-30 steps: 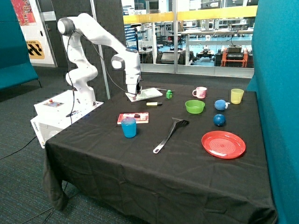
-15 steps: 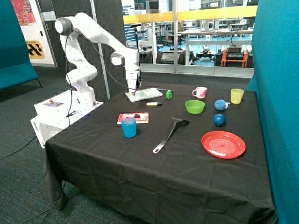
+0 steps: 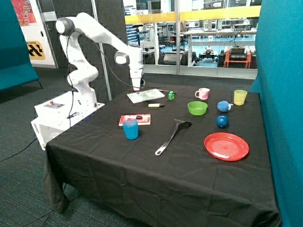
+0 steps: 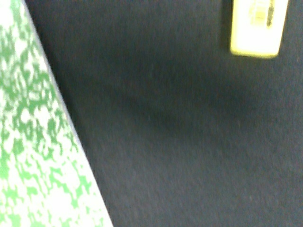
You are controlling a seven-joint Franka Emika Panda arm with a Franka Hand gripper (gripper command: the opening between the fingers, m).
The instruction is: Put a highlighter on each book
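Note:
The white book [image 3: 146, 96] lies flat at the table's far side, below my gripper [image 3: 137, 87], which hangs a little above the book's edge nearest the robot base. In the wrist view the book's green-speckled white cover [image 4: 33, 142] fills one side. A yellow highlighter [image 3: 156, 105] lies on the black cloth just in front of the white book. Its end also shows in the wrist view [image 4: 258, 28]. The smaller red book [image 3: 135, 119] lies nearer the front, with a dark highlighter [image 3: 138, 117] on top of it.
A blue cup [image 3: 130, 128] stands just in front of the red book. A black spatula [image 3: 171, 136] lies mid-table. A green cube [image 3: 171, 95], pink mug [image 3: 202, 93], green bowl [image 3: 197, 108], two blue balls [image 3: 222, 121], yellow cup [image 3: 240, 97] and red plate [image 3: 226, 146] sit to the right.
The gripper has risen slightly and moved a short way over the table. Nothing on the table has visibly moved.

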